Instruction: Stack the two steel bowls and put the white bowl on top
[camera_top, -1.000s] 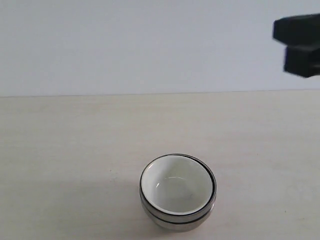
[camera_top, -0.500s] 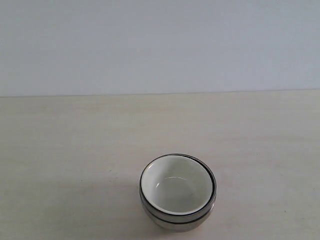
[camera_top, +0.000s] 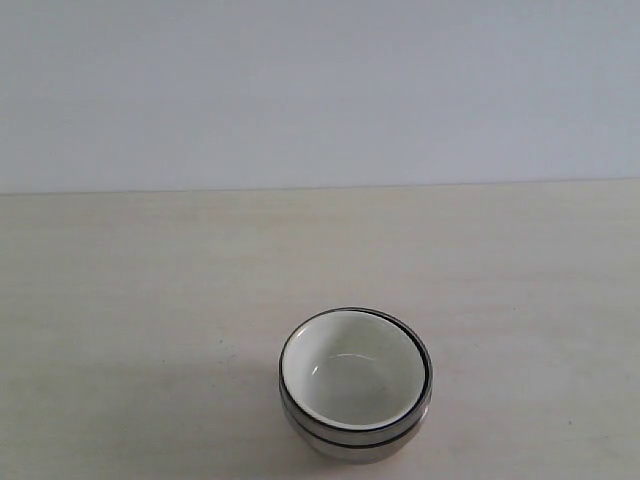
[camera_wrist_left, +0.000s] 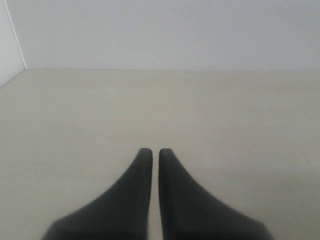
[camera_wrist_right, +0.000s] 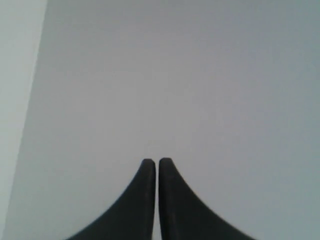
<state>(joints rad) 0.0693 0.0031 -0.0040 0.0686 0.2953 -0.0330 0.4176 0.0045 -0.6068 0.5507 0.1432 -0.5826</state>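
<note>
Surface: you see a pale wood-grain worktop (camera_top: 150, 300) running back to a plain pale wall (camera_top: 320, 90).
Stack: the white bowl (camera_top: 352, 372) sits nested on top of the steel bowls (camera_top: 350, 447), well away from the worktop's back edge.
Hidden: you get only steel rims and a strip of side, and you cannot tell the two apart.
Left: your left gripper (camera_wrist_left: 151, 152) is closed and empty above bare worktop.
Right: your right gripper (camera_wrist_right: 154, 162) is closed and empty against a blank grey surface.

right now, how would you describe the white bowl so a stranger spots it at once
On the pale table, low in the exterior view and just right of middle, stands one stack of bowls. The white bowl is the top one, nested in the steel bowls; its glossy white inside sets it apart from their shiny metal.
</note>
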